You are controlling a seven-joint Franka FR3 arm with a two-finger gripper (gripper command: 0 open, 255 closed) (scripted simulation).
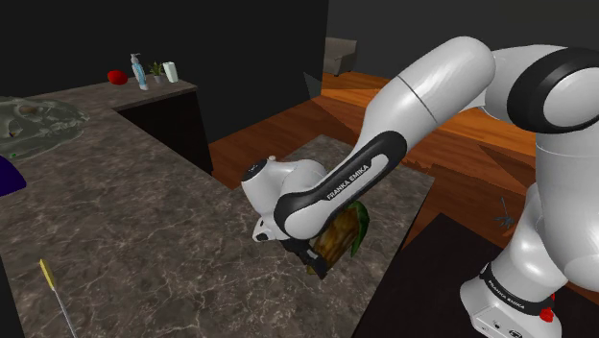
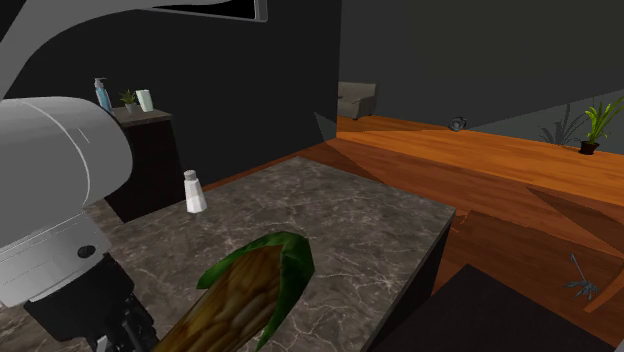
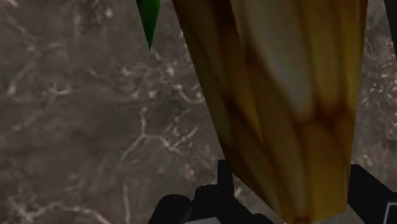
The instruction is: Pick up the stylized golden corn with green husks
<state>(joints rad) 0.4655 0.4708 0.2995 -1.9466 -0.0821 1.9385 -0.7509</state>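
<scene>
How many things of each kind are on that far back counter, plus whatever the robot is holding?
Red thing: 1
Blue bottle: 1
Small green plant: 1
Pale cup: 1
Golden corn with green husks, clasped in the gripper: 1
Total: 5

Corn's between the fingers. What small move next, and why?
Probably a short, slow straight lift: the fingers of the gripper appear to clasp the corn on both sides, and it sits close to the marble counter, so rising tests the hold.
</scene>
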